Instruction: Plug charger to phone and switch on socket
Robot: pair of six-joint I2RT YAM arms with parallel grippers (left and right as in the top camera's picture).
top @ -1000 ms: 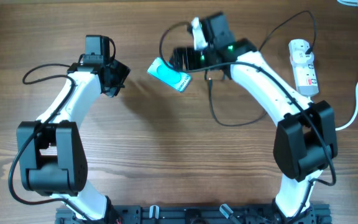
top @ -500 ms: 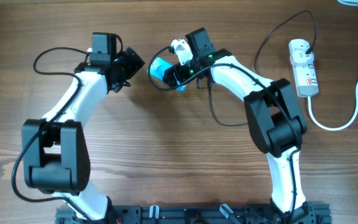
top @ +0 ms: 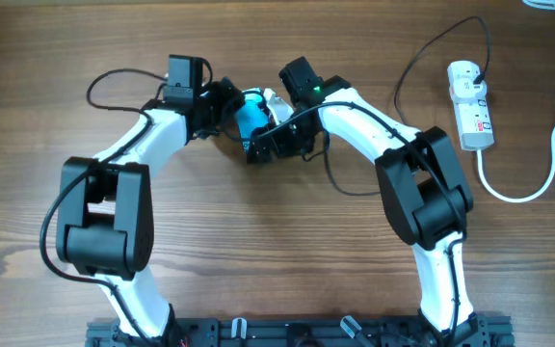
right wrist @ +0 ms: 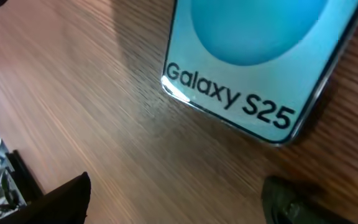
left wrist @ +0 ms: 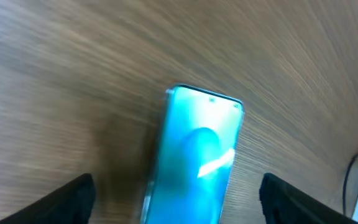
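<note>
Here the left gripper (left wrist: pixel 178 208) stands wide. Its two dark fingertips (left wrist: pixel 73 199) sit at the lower corners of the left wrist view. The phone (left wrist: pixel 194 155) lies flat between and ahead of them, teal face up, and neither finger is seen touching it; the view is blurred.

The right gripper (right wrist: pixel 179 205) is spread wide too and holds nothing. Just ahead of its fingers lies the end of the phone that reads "Galaxy S25", clear of both.

From overhead, the two grippers meet from opposite sides over the phone, which rests on the wooden counter (top: pixel 258 251) at the middle of its far half. The left one comes in from the left, and the right one from the right and slightly nearer.

The charger (top: pixel 340 187) is a thin black cable that loops across the counter under the right arm. Its plug end cannot be made out.

Well apart, at the far right, lies the socket (top: pixel 472 106), a white strip with red marks. Its thick white cord (top: pixel 528 188) curls beside it.
</note>
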